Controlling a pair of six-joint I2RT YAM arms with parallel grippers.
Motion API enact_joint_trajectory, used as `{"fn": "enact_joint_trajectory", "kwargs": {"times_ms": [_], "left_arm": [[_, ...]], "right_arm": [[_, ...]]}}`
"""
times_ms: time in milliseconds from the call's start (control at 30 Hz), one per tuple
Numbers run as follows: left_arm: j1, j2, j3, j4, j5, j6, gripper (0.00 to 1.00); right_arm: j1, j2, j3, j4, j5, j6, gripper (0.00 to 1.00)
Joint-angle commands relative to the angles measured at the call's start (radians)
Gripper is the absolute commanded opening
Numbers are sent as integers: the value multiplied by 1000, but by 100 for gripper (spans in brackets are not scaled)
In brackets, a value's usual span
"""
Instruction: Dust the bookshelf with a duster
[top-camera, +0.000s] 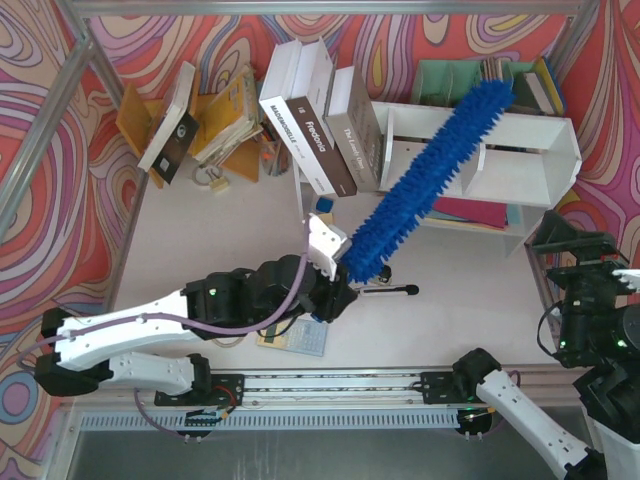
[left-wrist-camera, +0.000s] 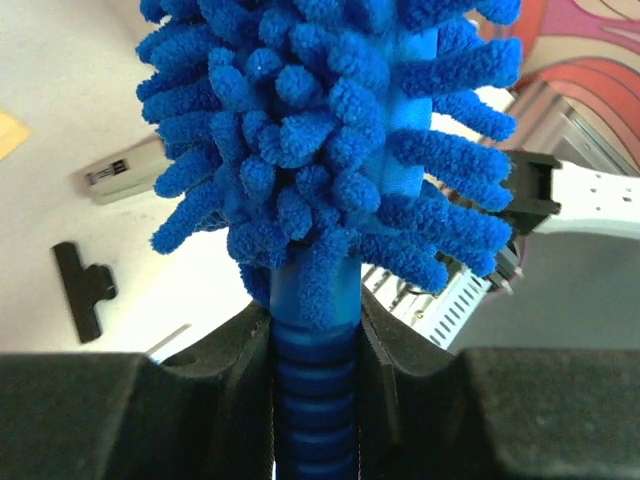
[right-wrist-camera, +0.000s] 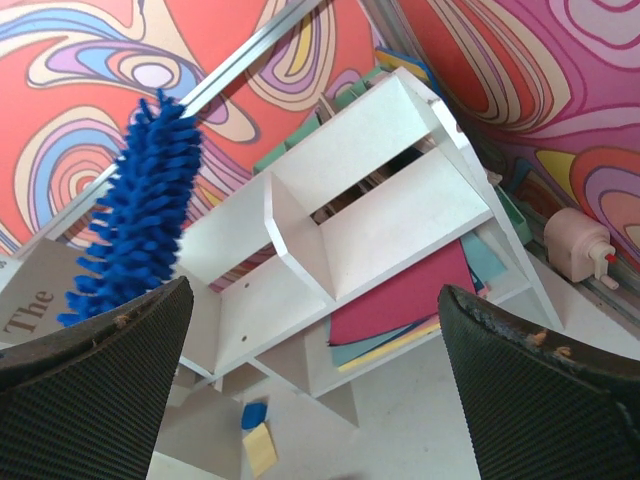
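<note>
left gripper (top-camera: 335, 290) clamped on the duster (top-camera: 430, 180), tip at 1 o'clock over the bookshelf (top-camera: 520, 150); I'd sweep light and slow, right gripper (top-camera: 580, 250) fingers apart

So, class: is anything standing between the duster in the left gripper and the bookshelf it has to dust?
Nothing visible. The duster, held in the left gripper, reaches over the top of the bookshelf; the leaning books stand off to its left.

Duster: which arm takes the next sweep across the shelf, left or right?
Left, I'd say. The left gripper is shut on the duster at its handle, fluffy head angled over the bookshelf. The right gripper is open, holds nothing and sits off by the shelf's right end.
</note>
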Motion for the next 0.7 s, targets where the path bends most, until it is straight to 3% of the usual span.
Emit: {"fn": "enact_joint_trajectory", "kwargs": {"times_ms": [0,300,667], "left_arm": [[-1,-45,-24,-66,-188,-68,0],[-1,48,-56,-119,-170,-142,0],[-1,165,-47,-121,-144,-120,0]], "right_arm": [[2,26,-22,4,13,28,97],[3,29,-42,-10,0,61,97],[3,16,-55,-39,2,82,97]]}}
